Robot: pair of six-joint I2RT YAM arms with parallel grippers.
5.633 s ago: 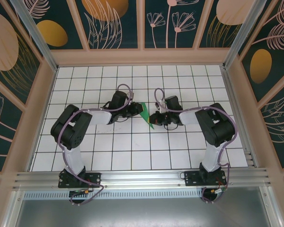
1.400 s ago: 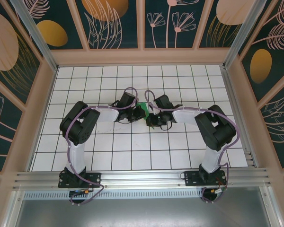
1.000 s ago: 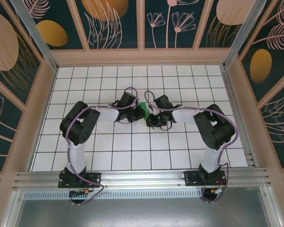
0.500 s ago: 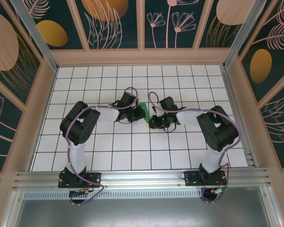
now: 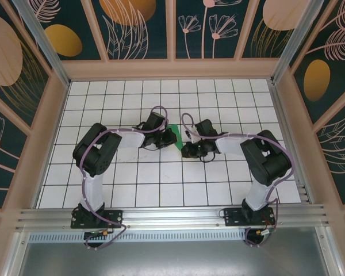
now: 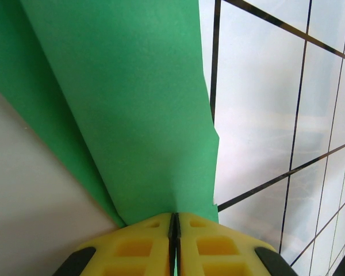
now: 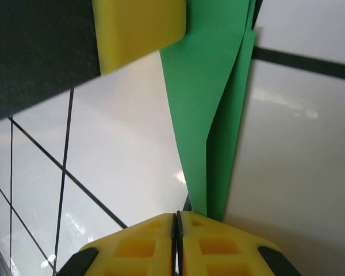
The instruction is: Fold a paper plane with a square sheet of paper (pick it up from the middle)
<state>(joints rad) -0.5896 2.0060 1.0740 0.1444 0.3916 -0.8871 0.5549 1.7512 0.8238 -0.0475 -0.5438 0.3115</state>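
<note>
Near the middle of the white tiled worktop with black grid lines, a folded sheet of thin bright green paper was between the two black arms. The left hand was at its left side and the right hand at its near end. In the left wrist view the yellow pads of the left hand were pressed together, and the wide layers of the green paper were under their tips. In the right wrist view the right hand was also closed, its tips on the narrow end of the green paper. A yellow pad of the left hand was just beside the paper's far part. Whether the paper touched the worktop could not be told.
</note>
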